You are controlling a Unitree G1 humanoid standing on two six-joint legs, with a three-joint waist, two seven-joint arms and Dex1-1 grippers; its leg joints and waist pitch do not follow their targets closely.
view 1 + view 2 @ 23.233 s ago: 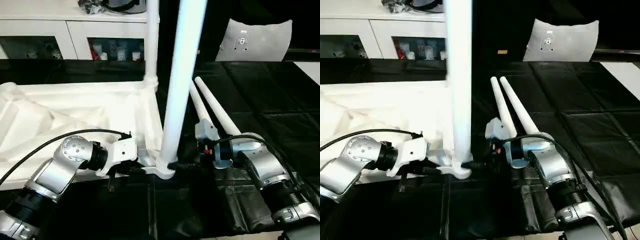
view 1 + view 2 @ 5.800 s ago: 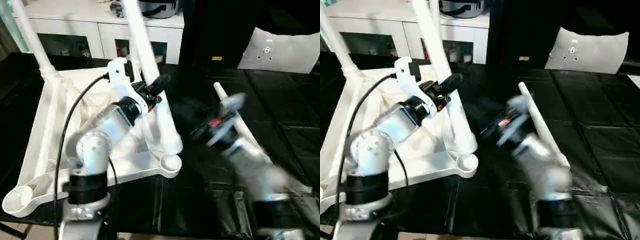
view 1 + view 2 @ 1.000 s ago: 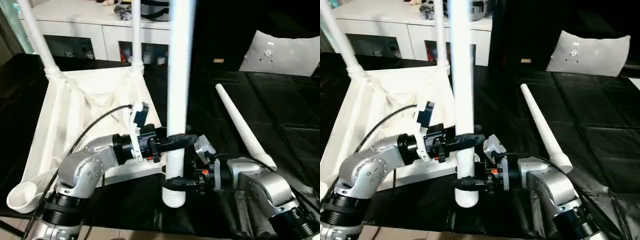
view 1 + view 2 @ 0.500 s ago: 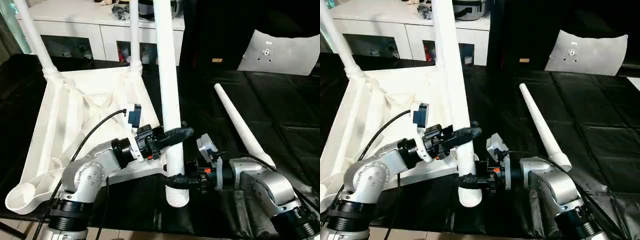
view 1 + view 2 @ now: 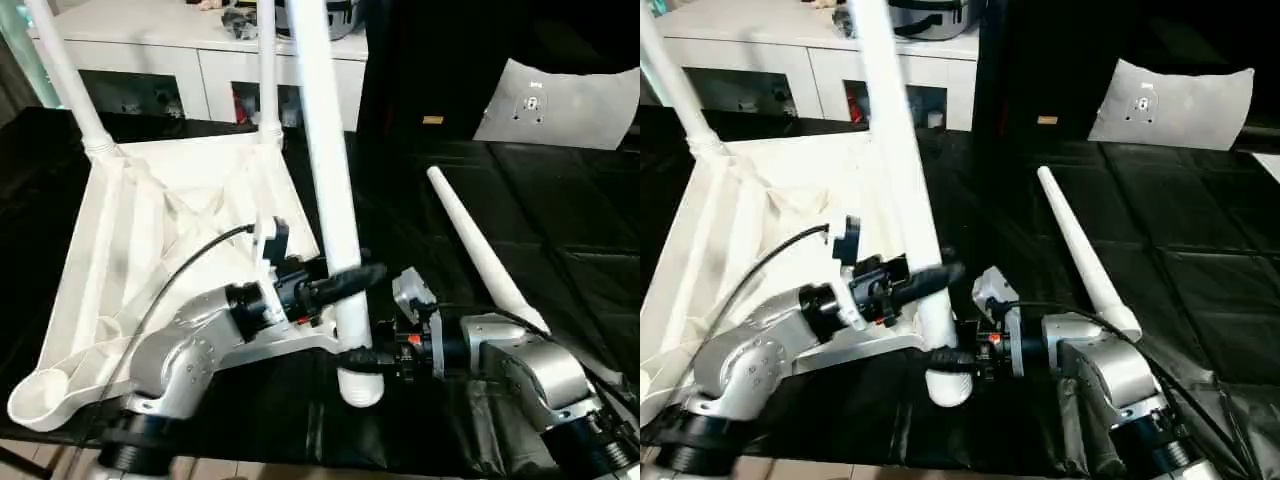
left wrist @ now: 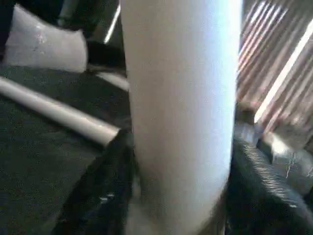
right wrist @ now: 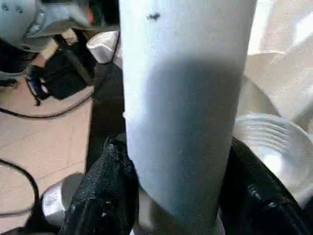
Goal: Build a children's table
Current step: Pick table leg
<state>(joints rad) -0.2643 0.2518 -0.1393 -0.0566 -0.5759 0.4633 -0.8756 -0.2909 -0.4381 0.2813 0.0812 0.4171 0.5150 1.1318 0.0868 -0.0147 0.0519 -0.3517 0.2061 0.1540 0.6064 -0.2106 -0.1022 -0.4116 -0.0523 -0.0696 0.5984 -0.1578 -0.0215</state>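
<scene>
- I see the table top (image 5: 150,250) lying upside down on the black padded surface (image 5: 560,250), toward its left edge; it is white moulded plastic with raised ribs crossing its underside and round sockets at the corners.
- Two smooth, tapered legs (image 5: 70,85) stand in the far corner sockets, and a spare leg (image 5: 480,255) lies flat on the black surface to the right, well apart from the top.
- The leg in hand (image 5: 325,190) is a plain white tube, tilted, with its thick end just beside the top's near right corner.
- My left gripper (image 5: 350,280) has its black fingers either side of this leg; I cannot tell whether they press it.
- My right gripper (image 5: 365,358) pinches the same leg lower down, near its end.
- The right wrist view adds a threaded corner socket (image 7: 271,147) just behind the leg, and tan floor.
- The left wrist view shows the spare leg beyond the held one.
</scene>
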